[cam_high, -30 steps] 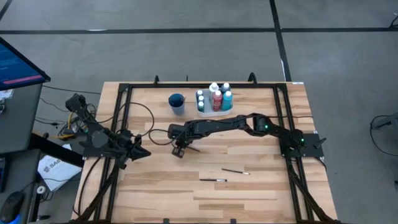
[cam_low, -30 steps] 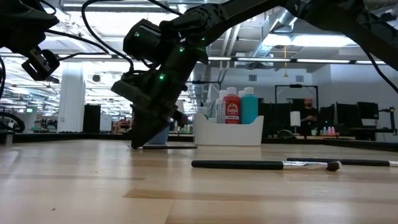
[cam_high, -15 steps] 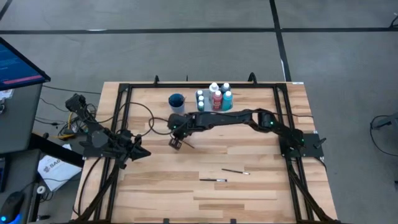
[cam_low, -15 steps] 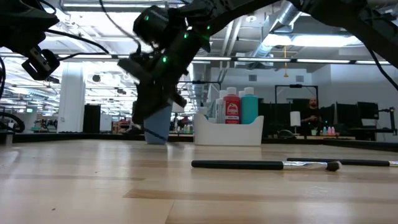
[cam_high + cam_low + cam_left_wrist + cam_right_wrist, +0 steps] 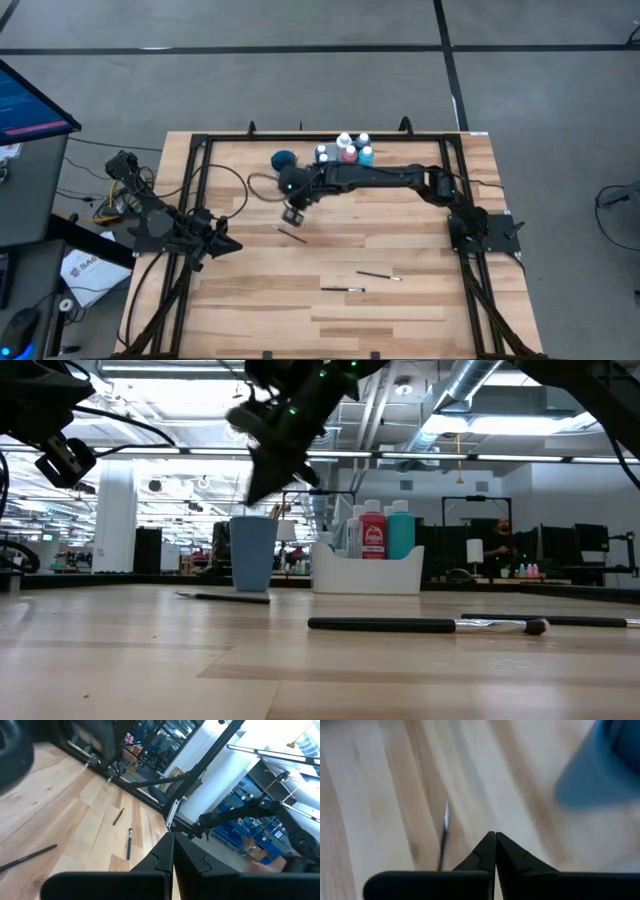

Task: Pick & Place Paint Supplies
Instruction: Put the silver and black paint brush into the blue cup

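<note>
From above, the right gripper [image 5: 293,213] is seen stretched across the table, raised just in front of the blue cup [image 5: 283,160], fingers pressed together on nothing; a paintbrush [image 5: 291,235] lies on the wood just below it. The paint bottles [image 5: 347,152] are partly covered by the right arm, and the white tray beneath them is partly hidden. Two more paintbrushes [image 5: 360,282] lie nearer the front edge. The left gripper [image 5: 226,247] is parked at the left side, clenched and empty. In the low view, the bottles [image 5: 385,530] are seen standing in the white tray [image 5: 365,574]. In the right wrist view, everything is blurred; only a thin brush [image 5: 443,840] and a blue shape are made out.
</note>
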Tool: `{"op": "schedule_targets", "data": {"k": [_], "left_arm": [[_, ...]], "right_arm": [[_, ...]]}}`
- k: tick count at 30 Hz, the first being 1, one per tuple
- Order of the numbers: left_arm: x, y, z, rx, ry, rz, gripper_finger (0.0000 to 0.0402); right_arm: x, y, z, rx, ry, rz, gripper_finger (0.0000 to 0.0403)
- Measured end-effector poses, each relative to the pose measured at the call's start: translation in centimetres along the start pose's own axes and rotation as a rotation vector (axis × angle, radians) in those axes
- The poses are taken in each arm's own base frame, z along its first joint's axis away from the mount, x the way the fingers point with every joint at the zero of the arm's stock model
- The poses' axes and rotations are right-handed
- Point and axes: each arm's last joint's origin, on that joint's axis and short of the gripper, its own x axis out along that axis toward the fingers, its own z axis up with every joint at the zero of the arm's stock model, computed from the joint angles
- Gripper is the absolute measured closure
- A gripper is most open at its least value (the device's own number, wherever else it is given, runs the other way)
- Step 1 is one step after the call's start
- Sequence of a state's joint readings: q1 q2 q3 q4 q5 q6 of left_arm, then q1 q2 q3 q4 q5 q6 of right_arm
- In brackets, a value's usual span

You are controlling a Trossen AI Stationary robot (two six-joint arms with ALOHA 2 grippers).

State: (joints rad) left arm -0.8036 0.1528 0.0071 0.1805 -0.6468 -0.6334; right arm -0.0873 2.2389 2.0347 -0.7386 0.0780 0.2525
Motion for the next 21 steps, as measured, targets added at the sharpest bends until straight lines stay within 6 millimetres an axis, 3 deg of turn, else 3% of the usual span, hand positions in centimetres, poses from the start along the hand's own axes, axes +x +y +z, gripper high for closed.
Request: {"op": "schedule_targets", "data": {"k": [4,10,15,21], "left_arm": [[0.0,0.0,0.0,-0.001,-0.001,-0.001,0.04],[0.0,0.0,0.0,-0.002,-0.002,-0.001,0.04],[0.0,0.0,0.0,-0.003,-0.003,-0.003,0.04],[0.0,-0.1,0.1,-0.009,-0.01,-0.006,0.04]], "right_arm": [[-0.1,0.3,-1.6,-0.018,0.146,-0.03,0.0385],[0.1,1.6,-2.0,0.057,0.148,-0.025,0.0317],[2.8,3.6,-3.1,0.074,0.143,0.0,0.0261],[5.8,3.5,-4.2,0.103,0.178,-0.007,0.0247]]}}
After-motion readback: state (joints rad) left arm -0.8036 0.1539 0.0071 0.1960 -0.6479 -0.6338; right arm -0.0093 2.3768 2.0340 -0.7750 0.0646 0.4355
